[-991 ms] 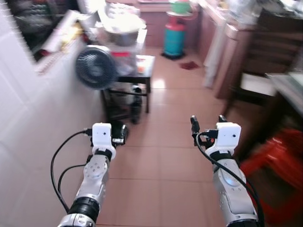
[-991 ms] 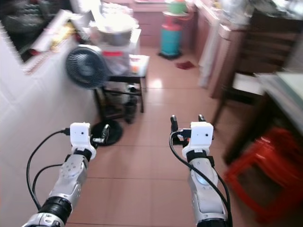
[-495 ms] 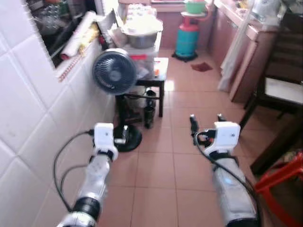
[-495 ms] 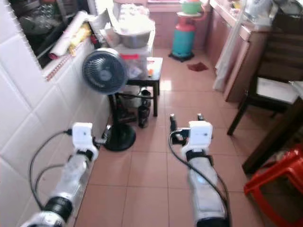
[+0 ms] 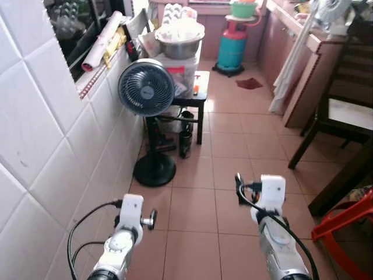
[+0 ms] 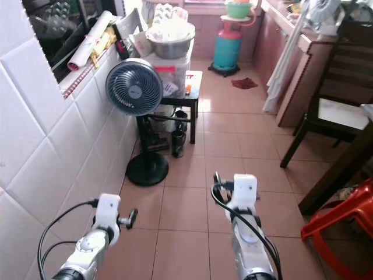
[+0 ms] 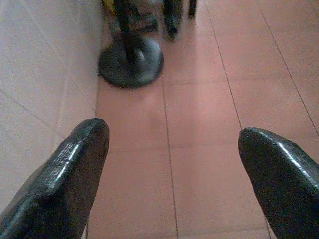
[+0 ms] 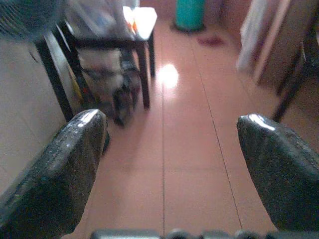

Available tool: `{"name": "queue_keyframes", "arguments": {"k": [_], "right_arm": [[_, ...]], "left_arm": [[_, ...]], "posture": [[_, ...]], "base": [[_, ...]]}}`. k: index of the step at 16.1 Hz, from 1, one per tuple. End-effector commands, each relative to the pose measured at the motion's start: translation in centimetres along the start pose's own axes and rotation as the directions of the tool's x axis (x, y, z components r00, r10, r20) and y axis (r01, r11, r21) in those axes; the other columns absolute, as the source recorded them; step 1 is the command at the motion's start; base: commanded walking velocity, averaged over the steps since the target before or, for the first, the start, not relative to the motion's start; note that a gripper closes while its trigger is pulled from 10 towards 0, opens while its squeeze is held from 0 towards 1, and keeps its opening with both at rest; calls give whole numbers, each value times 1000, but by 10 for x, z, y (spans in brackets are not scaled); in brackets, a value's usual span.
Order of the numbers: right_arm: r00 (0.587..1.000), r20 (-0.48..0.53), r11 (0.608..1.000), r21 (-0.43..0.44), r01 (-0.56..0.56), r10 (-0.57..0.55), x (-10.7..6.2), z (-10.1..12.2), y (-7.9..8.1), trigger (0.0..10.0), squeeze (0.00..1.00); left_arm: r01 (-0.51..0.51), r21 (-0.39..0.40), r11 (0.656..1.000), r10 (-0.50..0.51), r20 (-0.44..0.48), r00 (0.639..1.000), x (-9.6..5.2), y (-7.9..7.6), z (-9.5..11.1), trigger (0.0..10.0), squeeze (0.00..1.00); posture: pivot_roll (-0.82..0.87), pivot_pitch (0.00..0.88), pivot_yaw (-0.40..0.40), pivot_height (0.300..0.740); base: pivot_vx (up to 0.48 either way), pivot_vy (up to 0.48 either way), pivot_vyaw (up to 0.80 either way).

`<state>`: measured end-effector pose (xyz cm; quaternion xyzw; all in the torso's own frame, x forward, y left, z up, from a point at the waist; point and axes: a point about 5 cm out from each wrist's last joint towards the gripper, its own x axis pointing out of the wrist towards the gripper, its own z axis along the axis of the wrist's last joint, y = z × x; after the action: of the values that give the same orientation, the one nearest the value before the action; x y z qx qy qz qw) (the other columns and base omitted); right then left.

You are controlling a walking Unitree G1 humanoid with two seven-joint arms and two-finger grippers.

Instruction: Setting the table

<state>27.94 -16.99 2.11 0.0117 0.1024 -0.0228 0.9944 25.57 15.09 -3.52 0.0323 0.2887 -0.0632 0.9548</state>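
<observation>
Glossy terracotta floor (image 5: 233, 146), white tiled wall (image 5: 52, 146). Round black fan (image 5: 146, 88) by a small dark table (image 5: 195, 99). Left claw (image 7: 169, 164) and right claw (image 8: 169, 159) both spread, empty.

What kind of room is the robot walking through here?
It looks like a narrow home kitchen or back utility area. A teal gas cylinder stands at the far end, a metal bowl sits atop a cluttered small table, and a standing fan is by the white tiled wall.
</observation>
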Motion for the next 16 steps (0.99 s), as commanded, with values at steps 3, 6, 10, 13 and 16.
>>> {"name": "queue_keyframes", "arguments": {"k": [3,6,10,13,16], "right_arm": [[962,-270,997,46,55,-41,-16,-52,-11,10000,0],[906,-423,996,64,65,-32,-31,-79,-13,10000,0],[823,-567,999,22,36,-17,-55,-106,-18,10000,0],[802,-598,1000,13,7,2,-61,-112,-16,10000,0],[790,-613,999,26,20,0,-62,-113,-17,10000,0]], "left_arm": [[8,40,999,0,-190,982,-7,8,-28,10000,0],[15,127,992,22,-279,960,-15,18,-46,10000,0],[-36,109,993,76,-390,918,-30,28,-74,10000,0],[-88,77,993,111,-392,913,-33,34,-76,10000,0],[-106,79,991,129,-390,912,-33,39,-75,10000,0]], "posture": [[12,0,-19,740],[4,0,-8,740],[-4,0,1,740],[6,0,-3,740],[3,0,2,740]], "base": [[0,0,0],[0,0,0],[0,0,0],[0,0,0],[0,0,0]]}}
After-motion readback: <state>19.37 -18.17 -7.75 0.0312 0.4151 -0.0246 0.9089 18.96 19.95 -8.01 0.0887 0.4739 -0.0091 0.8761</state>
